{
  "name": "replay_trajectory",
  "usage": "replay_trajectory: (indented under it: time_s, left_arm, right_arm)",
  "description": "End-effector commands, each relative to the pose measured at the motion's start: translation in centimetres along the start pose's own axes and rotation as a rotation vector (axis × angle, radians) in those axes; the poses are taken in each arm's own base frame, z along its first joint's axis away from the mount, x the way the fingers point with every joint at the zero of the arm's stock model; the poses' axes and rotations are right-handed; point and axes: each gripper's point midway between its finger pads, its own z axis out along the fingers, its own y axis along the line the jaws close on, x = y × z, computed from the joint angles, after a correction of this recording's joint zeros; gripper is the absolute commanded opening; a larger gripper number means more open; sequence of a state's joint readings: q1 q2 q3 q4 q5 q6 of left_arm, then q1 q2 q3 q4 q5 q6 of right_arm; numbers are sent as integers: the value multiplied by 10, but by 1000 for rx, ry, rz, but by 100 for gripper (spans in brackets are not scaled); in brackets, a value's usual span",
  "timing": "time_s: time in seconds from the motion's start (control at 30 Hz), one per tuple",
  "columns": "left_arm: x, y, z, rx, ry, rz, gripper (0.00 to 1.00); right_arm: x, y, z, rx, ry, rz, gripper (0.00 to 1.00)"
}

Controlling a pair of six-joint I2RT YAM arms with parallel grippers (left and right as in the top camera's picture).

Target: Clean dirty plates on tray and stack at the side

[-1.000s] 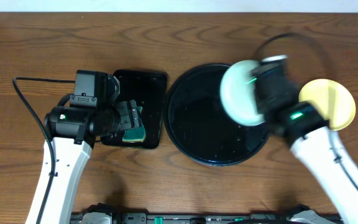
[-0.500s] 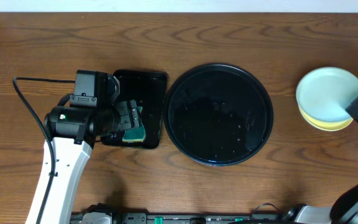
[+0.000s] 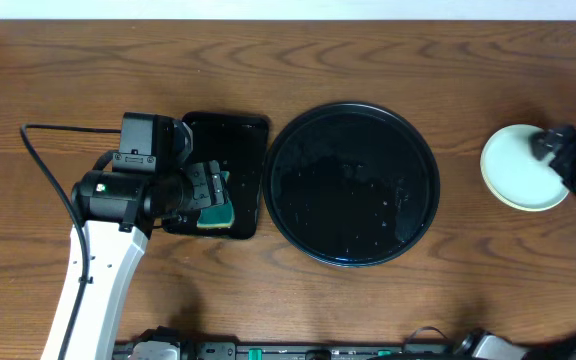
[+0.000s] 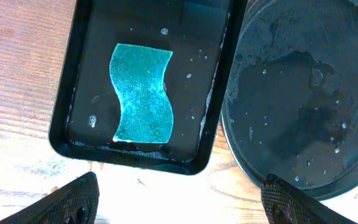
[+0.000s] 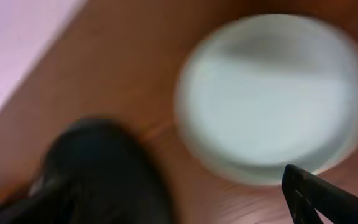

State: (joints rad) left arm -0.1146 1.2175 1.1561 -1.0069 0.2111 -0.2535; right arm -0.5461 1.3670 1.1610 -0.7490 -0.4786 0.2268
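- Looking like a robotics lab/test rig: white-and-black robot arm [image 3: 98,270] sitting at a wood-grain bench [image 3: 268,60], black cable [image 3: 68,128] trailing loose.
- Round black tray [image 3: 353,185], rect. tray [image 4: 197,31] w/ teal sponge [image 4: 143,93] lying out as dishwashing props.

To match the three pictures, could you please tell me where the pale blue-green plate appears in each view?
Overhead: the pale blue-green plate is at the far right, about mid-height.
Left wrist: not in it.
Right wrist: it fills the upper right, blurred.
Shared landmark: the wooden table, visible in all three views.
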Motion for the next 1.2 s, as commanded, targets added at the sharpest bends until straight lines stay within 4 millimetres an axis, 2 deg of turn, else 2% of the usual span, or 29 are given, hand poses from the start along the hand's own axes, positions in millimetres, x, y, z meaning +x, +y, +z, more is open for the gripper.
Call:
replay_trajectory:
  time_s: [0.0, 0.07, 0.17, 0.33, 0.43, 0.6, 0.7, 0.8, 0.9, 1.0, 1.17]
  left_arm:
    - [-1, -1, -2, 6, -5, 8, 84]
    - [-1, -1, -2, 6, -5, 8, 84]
    - [-1, -1, -2, 6, -5, 8, 84]
    - [-1, -1, -2, 6, -5, 8, 84]
    - [-1, -1, -2, 6, -5, 8, 84]
    - [-1, -1, -2, 7, -5, 8, 84]
    - [-1, -1, -2, 6, -5, 8, 84]
    - [-1, -1, -2, 6, -5, 8, 84]
    - [-1, -1, -2, 6, -5, 8, 84]
    - [-1, -1, -2, 6, -5, 8, 84]
    - [-1, -1, -2, 6, -5, 8, 84]
  right_arm:
    - [33, 94, -54, -209, -30, -255, 99]
    - [58, 122, -75, -271, -26, -333, 99]
    - [92, 154, -106, -366, -18, -412, 99]
    - [122, 179, -152, -485, -77, -523, 99]
    - [129, 174, -167, -477, -121, -575, 99]
    - [144, 139, -182, -328, -194, -723, 99]
    - [144, 127, -178, -275, -256, -785, 99]
    - [140, 121, -164, -264, -349, -814, 99]
    - [143, 113, -133, -304, -464, -830, 99]
    - [159, 96, -103, -309, -491, -835, 99]
    - [178, 74, -68, -321, -534, -842, 99]
